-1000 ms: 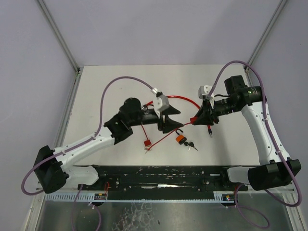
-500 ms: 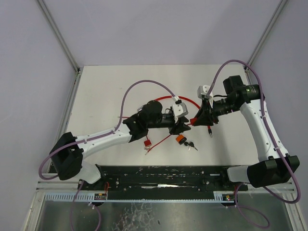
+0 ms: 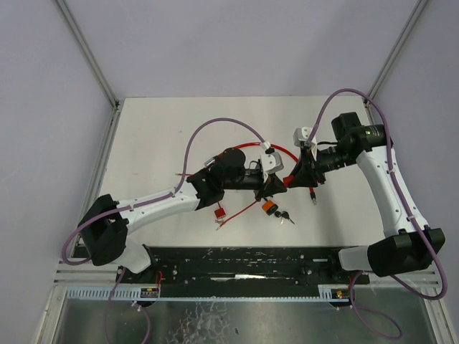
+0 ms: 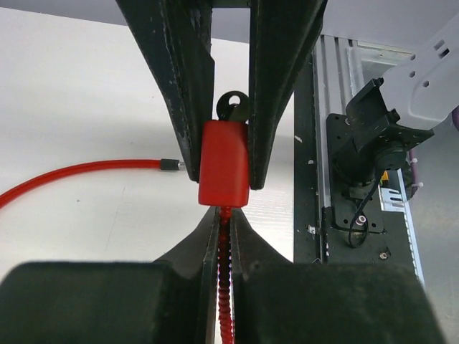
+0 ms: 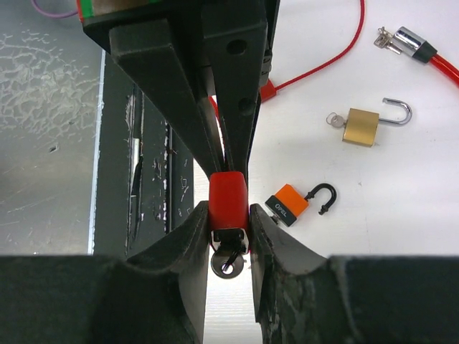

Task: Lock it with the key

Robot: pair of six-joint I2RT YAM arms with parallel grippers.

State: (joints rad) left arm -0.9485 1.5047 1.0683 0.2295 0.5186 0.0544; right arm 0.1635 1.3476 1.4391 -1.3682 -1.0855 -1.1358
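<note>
The right pincer (image 5: 229, 215) is covering both sides of the red lock (image 5: 228, 190); the red cable (image 4: 79, 172) is running off-frame.

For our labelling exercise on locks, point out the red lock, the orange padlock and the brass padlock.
red lock (image 4: 224, 161), left wrist view, middle of its red body.
orange padlock (image 5: 287, 203), right wrist view, its orange body.
brass padlock (image 5: 361, 127), right wrist view, its brass body.
</note>
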